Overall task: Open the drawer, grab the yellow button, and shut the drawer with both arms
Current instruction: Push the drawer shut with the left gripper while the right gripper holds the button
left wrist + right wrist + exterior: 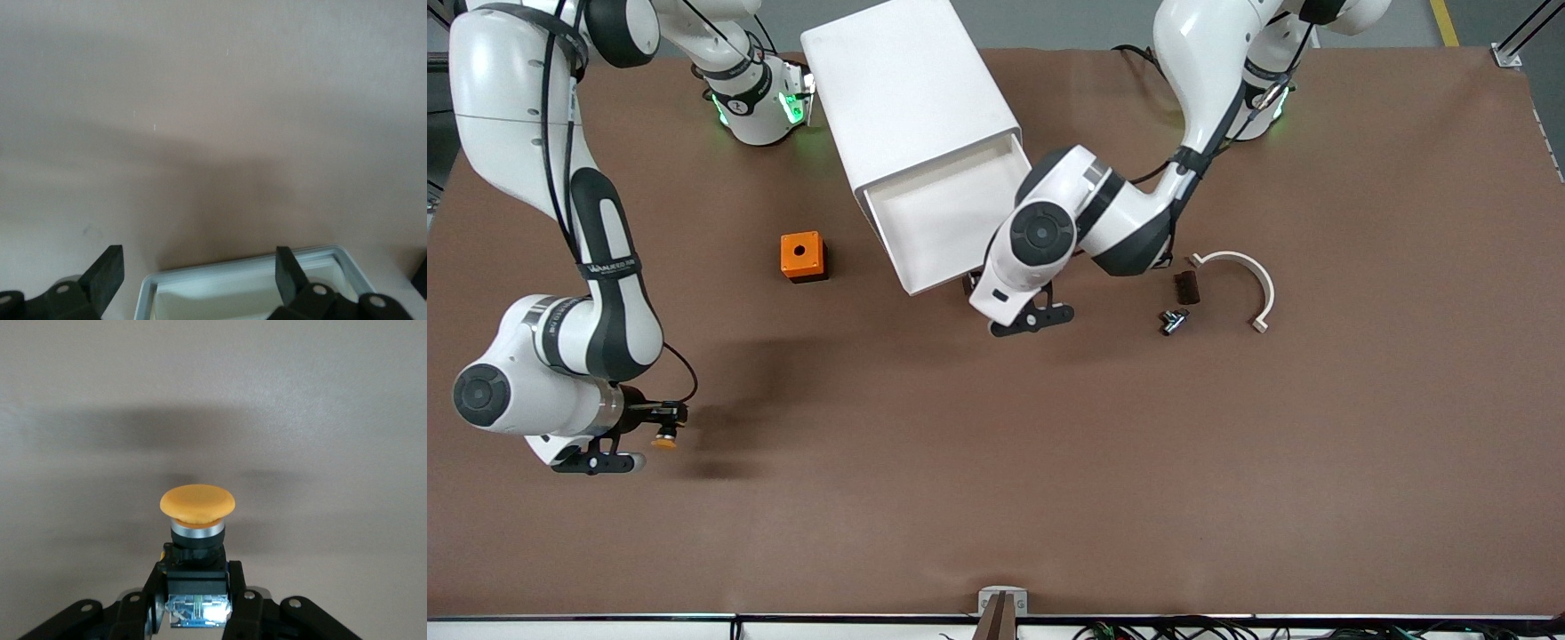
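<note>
Two arms: both white with black joint bands, reaching out from their bases over the brown matte table (996,498)
Right arm pose: folded down at its end of the table, wrist low, well apart from the white boxy plastic cabinet (907,98)
Right gripper (660,425): black fingers clamped on the button's black body
Button: small push button with a smooth orange-yellow mushroom cap (197,504), silver collar, black body and blue rear, held above the bare table, cap pointing away from the wrist
Left arm pose: bent at the elbow, wrist at the cabinet's open front
Left gripper (199,275): black fingers (105,272) spread wide, holding nothing, poised at the outer rim of the drawer
Drawer: shallow white plastic tray drawer (947,218), pulled out of the cabinet, inside smooth and bare
Orange cube with round hole (801,256): beside the drawer, toward the right arm's end
Curved white plastic arc (1249,280): near the cabinet, toward the left arm's end, with two small dark parts beside it
</note>
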Action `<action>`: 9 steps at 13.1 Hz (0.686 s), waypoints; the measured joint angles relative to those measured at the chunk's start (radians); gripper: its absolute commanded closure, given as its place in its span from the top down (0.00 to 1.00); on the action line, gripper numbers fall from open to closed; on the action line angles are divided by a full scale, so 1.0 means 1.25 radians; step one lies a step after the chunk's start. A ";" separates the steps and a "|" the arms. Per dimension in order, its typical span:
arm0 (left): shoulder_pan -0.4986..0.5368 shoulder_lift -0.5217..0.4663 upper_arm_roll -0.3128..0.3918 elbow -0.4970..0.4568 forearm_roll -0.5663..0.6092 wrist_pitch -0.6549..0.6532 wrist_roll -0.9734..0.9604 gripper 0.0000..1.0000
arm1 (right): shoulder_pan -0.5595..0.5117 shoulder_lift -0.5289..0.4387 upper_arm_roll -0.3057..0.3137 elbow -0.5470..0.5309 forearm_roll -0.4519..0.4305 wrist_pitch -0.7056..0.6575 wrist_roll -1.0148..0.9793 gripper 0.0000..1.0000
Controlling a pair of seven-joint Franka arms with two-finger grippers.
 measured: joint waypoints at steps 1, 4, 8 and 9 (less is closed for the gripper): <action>-0.011 -0.011 -0.001 0.000 0.000 -0.022 -0.009 1.00 | 0.000 0.005 0.000 -0.016 0.000 0.023 0.000 0.01; -0.021 -0.023 -0.029 -0.004 0.000 -0.042 -0.032 1.00 | 0.000 0.019 0.000 -0.030 0.003 0.049 0.000 0.02; -0.023 -0.022 -0.087 -0.017 0.000 -0.044 -0.075 1.00 | 0.000 0.029 0.000 -0.033 0.016 0.061 0.000 0.22; -0.023 -0.021 -0.099 -0.020 0.000 -0.044 -0.080 1.00 | 0.000 0.029 0.000 -0.033 0.016 0.061 0.000 0.40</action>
